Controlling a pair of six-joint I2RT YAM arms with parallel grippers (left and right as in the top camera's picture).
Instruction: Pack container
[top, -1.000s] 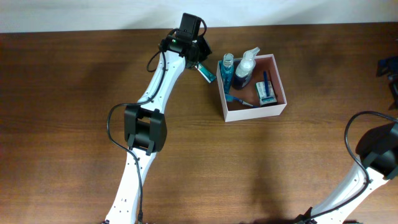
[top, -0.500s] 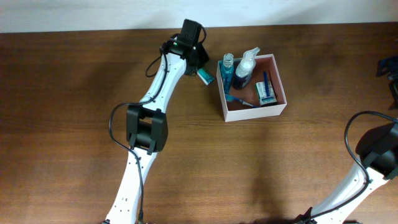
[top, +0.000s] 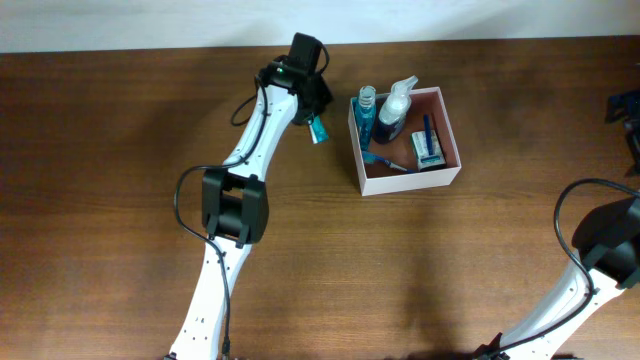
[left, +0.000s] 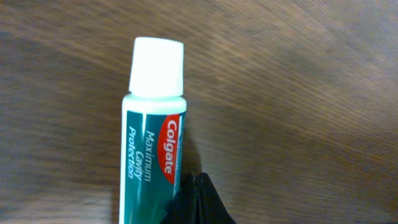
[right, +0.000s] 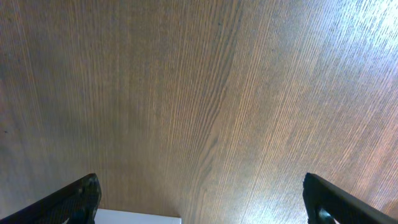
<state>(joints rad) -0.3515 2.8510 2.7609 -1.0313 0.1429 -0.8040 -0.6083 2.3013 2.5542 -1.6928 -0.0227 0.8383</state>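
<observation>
The container (top: 410, 181) is a square box with white walls and a reddish-brown inside, at the back right of centre in the overhead view. It holds bottles and small toiletries. My left gripper (top: 312, 108) is just left of the container and is shut and empty beside a teal Colgate toothpaste tube (top: 318, 130). In the left wrist view the tube (left: 152, 143) points its white cap away from me, above the wood, with my closed black fingers (left: 199, 208) at its lower end. My right gripper (right: 211, 202) is open and empty over bare wood.
Inside the container stand a blue bottle (top: 366, 114) and a white pump bottle (top: 398, 104), with a green-and-white packet (top: 430, 150) and a blue-handled item (top: 383, 161) lying beside them. The right arm (top: 608, 245) rises at the far right edge.
The toothpaste tube has swung left and down, away from the container's left wall, together with my left gripper. The right arm has not moved.
</observation>
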